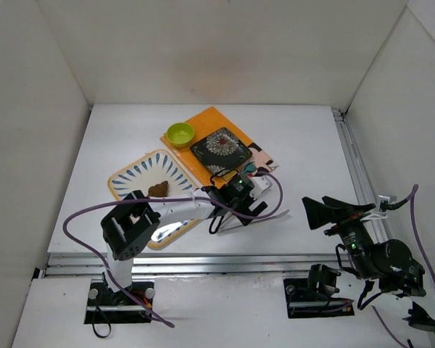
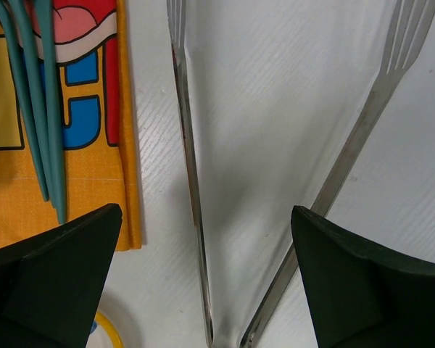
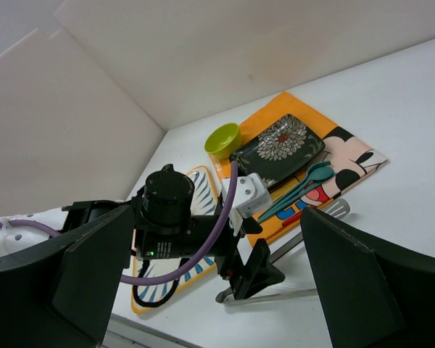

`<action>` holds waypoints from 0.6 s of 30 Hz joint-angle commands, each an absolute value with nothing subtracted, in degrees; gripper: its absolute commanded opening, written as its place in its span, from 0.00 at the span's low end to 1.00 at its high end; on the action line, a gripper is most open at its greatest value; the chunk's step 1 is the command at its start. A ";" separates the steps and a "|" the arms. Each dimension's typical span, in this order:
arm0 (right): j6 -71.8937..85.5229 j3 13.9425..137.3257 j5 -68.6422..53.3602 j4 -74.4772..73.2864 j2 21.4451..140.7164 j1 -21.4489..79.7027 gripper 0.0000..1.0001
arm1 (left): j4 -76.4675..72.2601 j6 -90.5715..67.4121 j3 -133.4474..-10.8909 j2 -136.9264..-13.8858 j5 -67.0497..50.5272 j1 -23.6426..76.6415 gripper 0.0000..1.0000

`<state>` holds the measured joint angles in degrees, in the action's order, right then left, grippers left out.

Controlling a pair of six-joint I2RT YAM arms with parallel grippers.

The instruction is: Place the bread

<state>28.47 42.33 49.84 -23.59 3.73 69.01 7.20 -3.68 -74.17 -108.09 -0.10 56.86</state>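
bread [image 1: 158, 189] lay on patterned plate [image 1: 134, 177] near table's [image 1: 297, 145] front-left edge, left of left gripper [image 2: 206, 217], which hung released, jaws wide astride tongs [image 2: 191, 145] lengthwise; left arm was nearer; right gripper [image 1: 317, 214] also released

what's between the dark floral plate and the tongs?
Teal utensils, lying on the orange cartoon mat, separate the dark floral plate from the tongs. Clearest in the right wrist view; the top view agrees.

The left arm [image 1: 175, 210] is white and black, the right arm [image 1: 377, 254] black, both with purple cables [image 3: 228, 199].
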 commanded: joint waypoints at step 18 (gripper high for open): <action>28.21 42.10 49.75 -21.53 5.01 69.26 0.98 | 7.91 -4.39 -74.88 -105.91 -5.10 57.04 0.99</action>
